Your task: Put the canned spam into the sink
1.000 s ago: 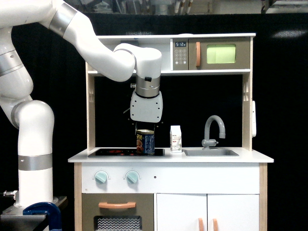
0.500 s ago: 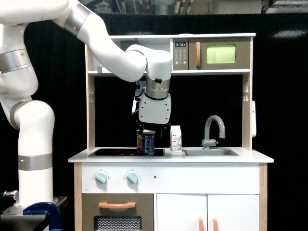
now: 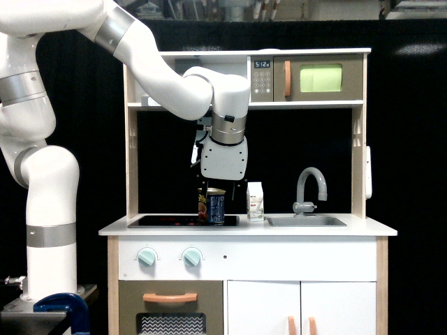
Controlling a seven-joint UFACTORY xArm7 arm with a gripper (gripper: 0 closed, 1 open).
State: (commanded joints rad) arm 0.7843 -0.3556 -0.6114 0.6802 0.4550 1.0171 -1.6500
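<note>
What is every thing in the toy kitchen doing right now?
canned spam: upright on the black stovetop.
end effector: just above the spam, grip unclear.
milk carton: upright, left of the sink.
microwave door: closed.
cupboard doors: closed.

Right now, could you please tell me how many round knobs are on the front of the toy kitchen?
2: one knob under the stovetop's left part, the other just to its right in the exterior view. None looks hidden.
</note>
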